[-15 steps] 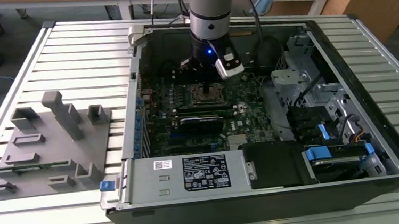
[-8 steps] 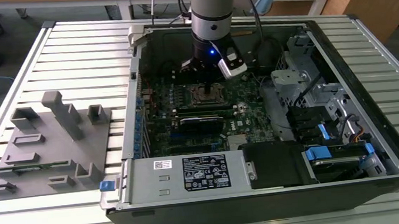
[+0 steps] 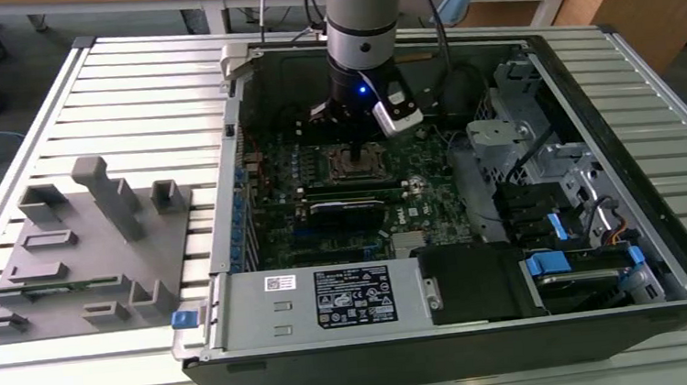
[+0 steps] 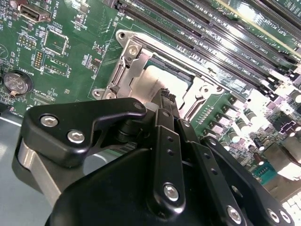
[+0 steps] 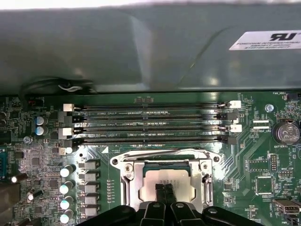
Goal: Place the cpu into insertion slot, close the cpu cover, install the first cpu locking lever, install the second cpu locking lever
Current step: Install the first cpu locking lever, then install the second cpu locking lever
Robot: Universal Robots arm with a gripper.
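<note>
First wrist view: the cpu [image 5: 182,181] lies flat in the insertion slot [image 5: 164,167], silver top up; the cpu cover [image 5: 129,181] looks folded down round it as a metal frame, tho I can't tell if it is fully seated. The tool [image 5: 164,192] is clenched, fingers pressed together w/ nothing between them, tips right over the chip's middle; touching or just above, can't say.

Exterior view: the tool [image 3: 359,153] hangs straight down into the open pc case [image 3: 637,179], on the board's 12 o'clock half; a grey fixture tray [image 3: 79,259] sits on the slatted surface [image 3: 125,72] at 9 o'clock of the case, well apart.

Judgement: the placing looks done, the work is at the cover/lever stage. To do it well:
- keep the fingers shut as one stiff pusher; no splay.
- bear on metal frame, not the chip's edge; press straight, no sideways drag.
- mind the memory slots [image 5: 150,122] just beside the socket, and the capacitors [image 5: 68,188] on its other flank.
- go slow; a tilted cover may bind.
</note>
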